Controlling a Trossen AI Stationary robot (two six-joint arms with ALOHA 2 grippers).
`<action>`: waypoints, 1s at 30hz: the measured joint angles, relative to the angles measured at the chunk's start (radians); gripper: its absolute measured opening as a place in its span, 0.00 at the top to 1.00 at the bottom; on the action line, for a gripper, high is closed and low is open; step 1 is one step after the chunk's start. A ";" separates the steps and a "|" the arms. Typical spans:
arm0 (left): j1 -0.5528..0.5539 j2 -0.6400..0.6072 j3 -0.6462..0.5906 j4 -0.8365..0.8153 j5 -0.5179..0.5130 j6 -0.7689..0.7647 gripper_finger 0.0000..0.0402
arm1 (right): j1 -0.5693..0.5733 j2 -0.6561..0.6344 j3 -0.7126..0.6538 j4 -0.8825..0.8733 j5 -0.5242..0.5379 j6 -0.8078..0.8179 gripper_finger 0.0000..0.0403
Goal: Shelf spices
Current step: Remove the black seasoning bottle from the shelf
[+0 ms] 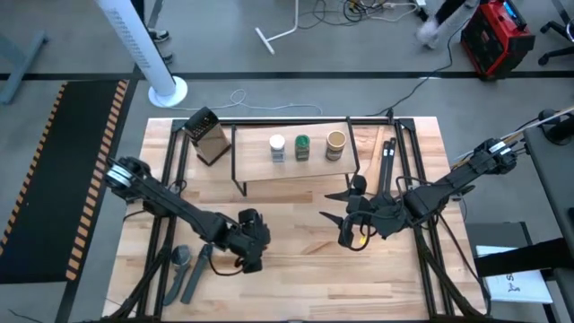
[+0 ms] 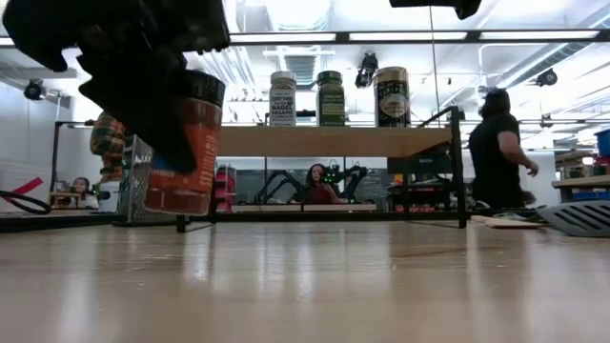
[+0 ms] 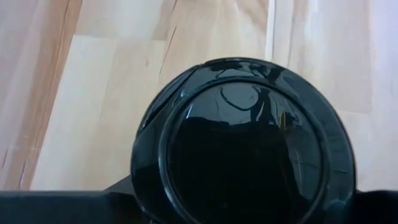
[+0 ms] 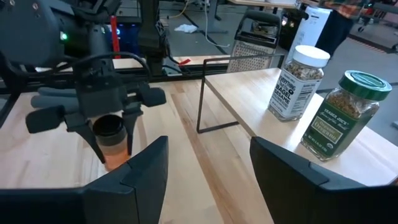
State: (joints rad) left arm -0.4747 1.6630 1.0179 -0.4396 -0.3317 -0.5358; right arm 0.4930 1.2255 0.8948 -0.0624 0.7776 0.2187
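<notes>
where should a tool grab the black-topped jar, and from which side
Around its round body just under the black lid, coming down from above: the black-topped jar is held up off the table, with open table below. The left tool already holds it that way; the right tool waits open.

- Two slim black jointed arms: left arm point(image 1: 170, 205), right arm point(image 1: 448, 187).
- Right gripper point(image 4: 208, 171) has broad, flat, matte-dark fingers point(image 4: 140, 174).
- Left gripper point(image 4: 109, 127) carries thin dark prongs; a green light glows on its housing.

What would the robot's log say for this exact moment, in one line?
left gripper: shut on black-topped jar, lifted off table | right gripper: open, empty | shelf: three jars on it
</notes>
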 joint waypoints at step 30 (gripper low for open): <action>0.011 -0.079 -0.009 -0.015 0.034 -0.015 0.23 | 0.000 0.001 0.000 0.000 -0.027 0.009 0.45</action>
State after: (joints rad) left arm -0.4636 1.5842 1.0090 -0.4545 -0.2973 -0.5506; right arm 0.4931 1.2263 0.8948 -0.0624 0.7506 0.2279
